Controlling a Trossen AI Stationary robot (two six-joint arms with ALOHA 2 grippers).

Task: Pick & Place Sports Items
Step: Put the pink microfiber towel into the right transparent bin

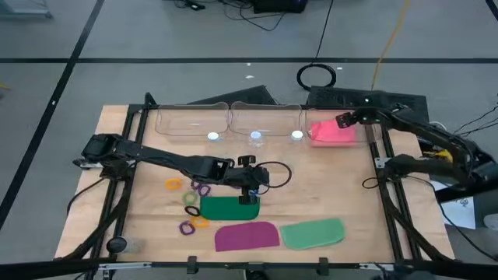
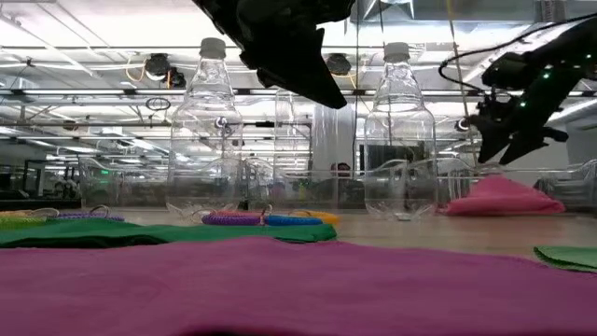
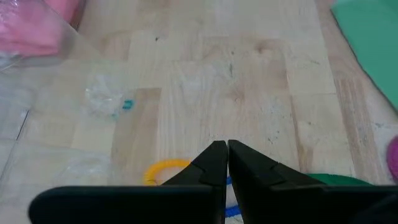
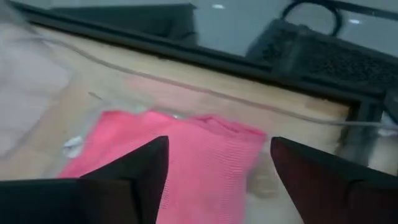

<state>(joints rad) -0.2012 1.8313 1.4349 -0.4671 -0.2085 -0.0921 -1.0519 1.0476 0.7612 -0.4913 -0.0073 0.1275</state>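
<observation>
At the desk's far right corner, the right gripper [image 4: 217, 177] hangs with jaws spread wide and empty, just above the pink rectangle [image 1: 336, 132], which lies in the rightmost of three clear bins [image 1: 191, 120] along the far edge. Near the middle of the desk [image 1: 327, 187], the left gripper [image 3: 227, 163] has its jaws pressed together, holding nothing visible, over the far edge of the dark green piece [image 1: 228, 207]. A yellow ring [image 3: 163, 170] lies just beside its tips. More small rings [image 1: 194, 204] are scattered left of the dark green piece. The purple piece [image 1: 246, 236] and light green piece [image 1: 313, 232] lie side by side at the near edge.
</observation>
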